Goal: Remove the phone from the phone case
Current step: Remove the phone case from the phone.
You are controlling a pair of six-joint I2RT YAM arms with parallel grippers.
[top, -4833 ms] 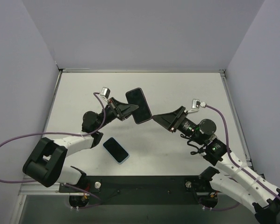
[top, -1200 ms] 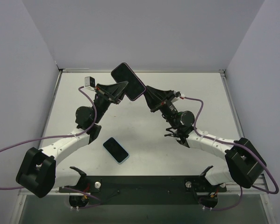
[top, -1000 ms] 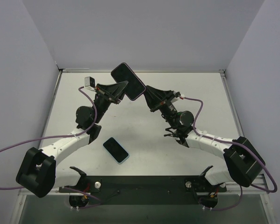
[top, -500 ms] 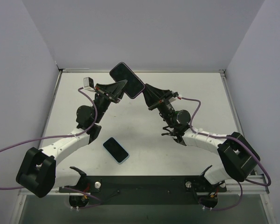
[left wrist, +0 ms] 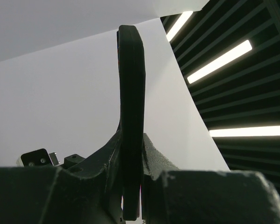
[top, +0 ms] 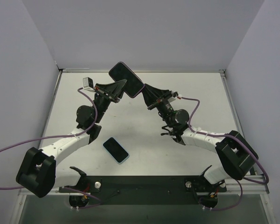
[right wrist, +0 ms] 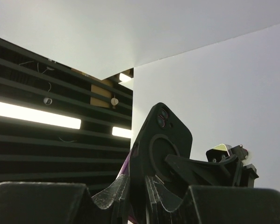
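Left jaws: are pinching the cased phone [top: 126, 80] across its thickness, at its 8 o'clock edge.
Right jaws: nearly pressed together, are nipping the case [right wrist: 163, 140] at its 4 o'clock corner.
Phone: is hanging tilted above the table's [top: 200, 93] 12 o'clock end, sitting inside the case.
Other phone [top: 116, 150]: is lying flat toward 7 o'clock.
Progress: lifting is looking done; peeling the case off is remaining.
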